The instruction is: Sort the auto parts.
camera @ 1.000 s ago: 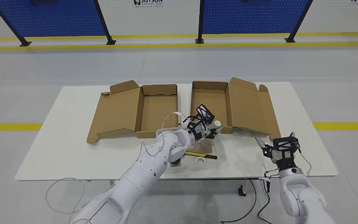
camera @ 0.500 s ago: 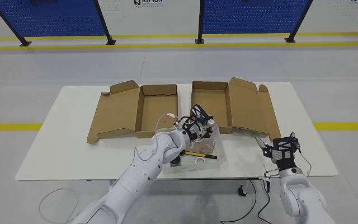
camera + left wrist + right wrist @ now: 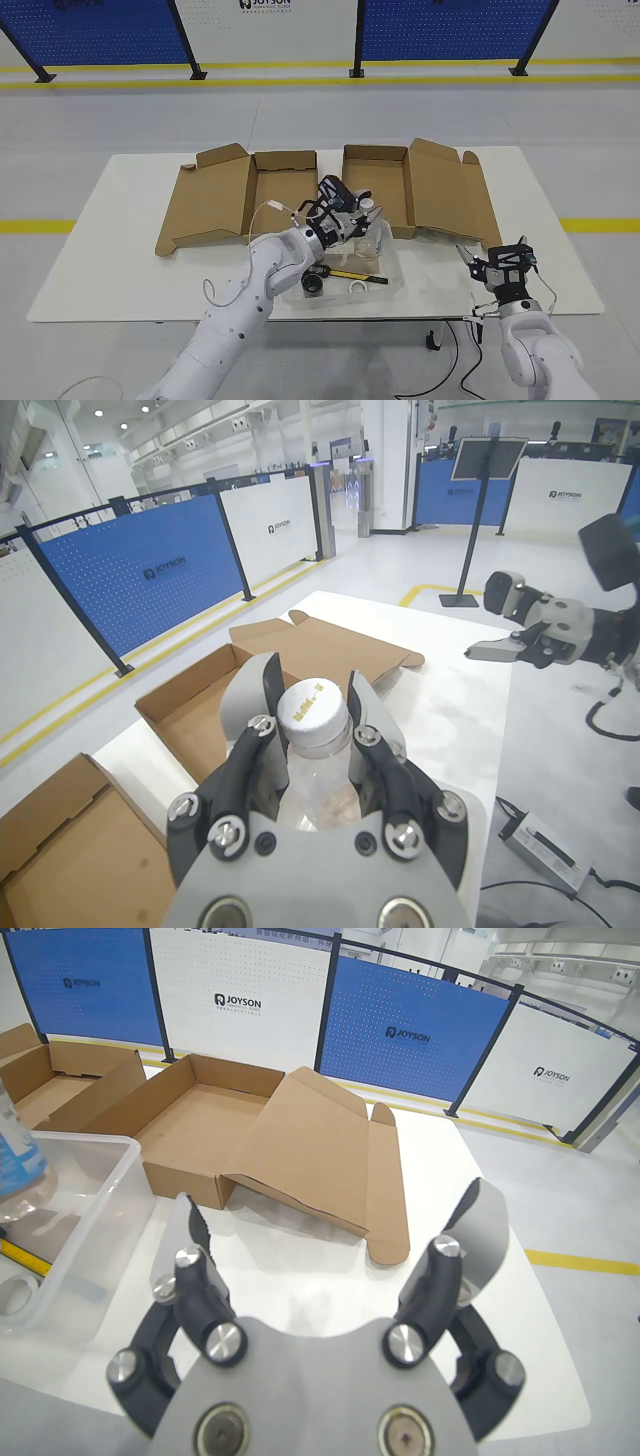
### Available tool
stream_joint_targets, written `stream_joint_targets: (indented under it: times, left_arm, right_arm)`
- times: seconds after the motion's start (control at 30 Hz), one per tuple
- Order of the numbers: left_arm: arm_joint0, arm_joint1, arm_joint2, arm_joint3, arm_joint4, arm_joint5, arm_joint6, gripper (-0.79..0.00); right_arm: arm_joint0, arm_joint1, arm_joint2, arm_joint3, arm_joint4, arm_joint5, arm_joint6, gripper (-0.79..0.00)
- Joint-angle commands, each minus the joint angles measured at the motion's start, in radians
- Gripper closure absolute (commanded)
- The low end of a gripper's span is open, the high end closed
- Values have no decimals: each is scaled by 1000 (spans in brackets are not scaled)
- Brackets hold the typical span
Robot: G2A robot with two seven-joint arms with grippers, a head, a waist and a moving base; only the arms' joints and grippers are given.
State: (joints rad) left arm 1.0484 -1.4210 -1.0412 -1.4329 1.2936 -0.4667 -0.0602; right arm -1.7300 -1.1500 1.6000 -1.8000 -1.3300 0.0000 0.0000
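My left gripper (image 3: 352,210) (image 3: 312,695) is shut on the neck of a clear bottle (image 3: 367,238) (image 3: 320,785) with a white cap (image 3: 312,712). It holds the bottle above the far edge of the clear plastic bin (image 3: 388,283) (image 3: 75,1228), just right of the gap between two open cardboard boxes, the left box (image 3: 280,200) and the right box (image 3: 375,185) (image 3: 210,1113). In the bin lie a black round part (image 3: 313,284), a yellow and black tool (image 3: 358,276) and a white ring (image 3: 357,288). My right gripper (image 3: 497,262) (image 3: 335,1223) stands open near the table's right front corner, holding nothing.
The white table (image 3: 120,230) has bare room at its left side. The right box's lid (image 3: 450,195) (image 3: 320,1153) lies flat between that box and my right gripper. A cable and power brick (image 3: 542,852) lie on the floor beside the table.
My left gripper has carried the bottle to the left, from in front of the right box toward the gap between the boxes. The right arm has kept still.
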Motion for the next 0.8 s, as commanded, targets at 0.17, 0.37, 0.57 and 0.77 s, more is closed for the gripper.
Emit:
stream_joint_targets:
  times: [0.17, 0.37, 0.57, 0.77]
  left_arm:
    - [132, 32, -87, -180, 10, -40, -63, 0]
    - [191, 49, -127, -255, 26, -62, -75, 0]
    - [201, 56, -139, -264, 31, -51, -67, 0]
    - [175, 59, -153, -266, 56, -5, -48, 0]
  right_arm:
    - [0, 0, 0, 0, 0, 0, 0, -785]
    - [0, 0, 0, 0, 0, 0, 0, -785]
    - [0, 0, 0, 0, 0, 0, 0, -785]
    - [0, 0, 0, 0, 0, 0, 0, -785]
